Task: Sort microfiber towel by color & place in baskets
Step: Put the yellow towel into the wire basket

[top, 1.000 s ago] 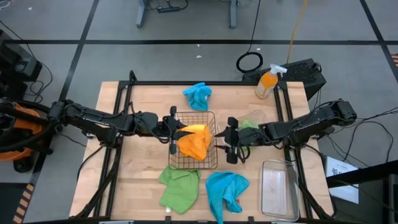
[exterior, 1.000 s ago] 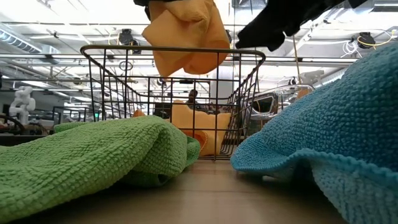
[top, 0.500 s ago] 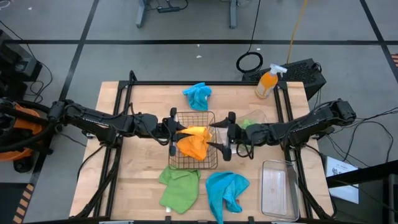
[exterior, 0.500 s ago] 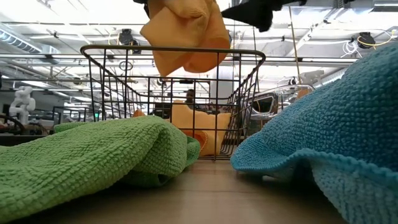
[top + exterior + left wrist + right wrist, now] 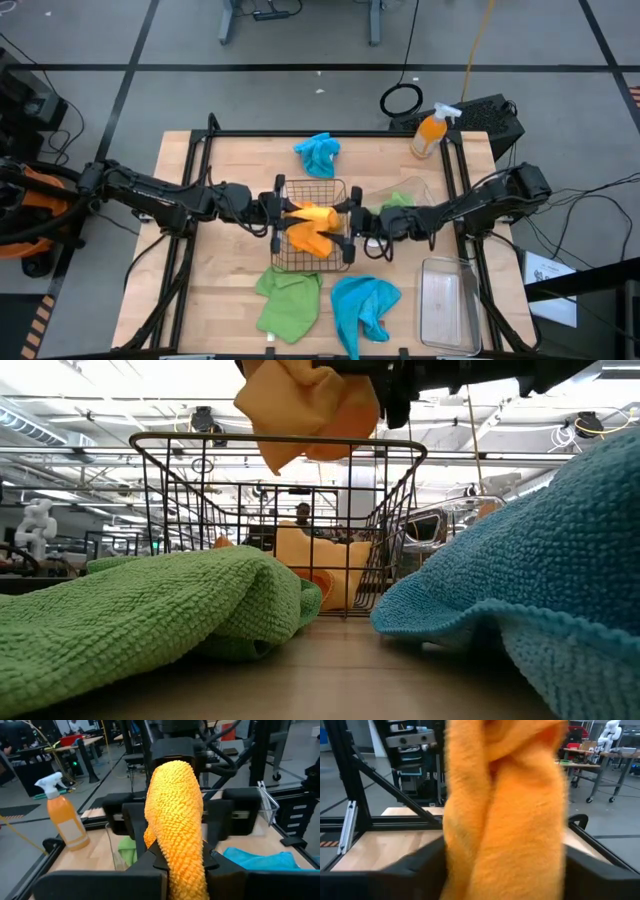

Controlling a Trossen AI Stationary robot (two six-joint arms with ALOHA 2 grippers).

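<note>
Orange fuzzy microfiber towel (image 5: 308, 218) hangs above the copper-coloured square wire-mesh basket (image 5: 311, 261), gripped from one side by the left gripper (image 5: 284, 212), whose two dark fingers (image 5: 156, 854) are pinched tight on the cloth in the left wrist view. The right gripper (image 5: 350, 222) reaches in from the opposite side over the basket's rim, its fingers spread wide on either side of the same towel; the right wrist view is filled with orange cloth between them, and whether they touch it I cannot tell. In the low view the towel dangles just above the basket's top wire, and a second orange towel (image 5: 312, 565) lies inside the basket at the bottom. On the wooden table (image 5: 230, 160), a green towel (image 5: 288, 298) and a bright blue towel (image 5: 362, 305) lie side by side just in front of the basket. Another blue towel (image 5: 318, 153) sits behind the basket. A second green towel (image 5: 399, 200) rests in the clear squarish plastic tub (image 5: 412, 189) beside the right arm. The clear rectangular plastic bin (image 5: 447, 304) stands at the table's right front corner, and an orange spray bottle (image 5: 431, 132) stands at the back right.
</note>
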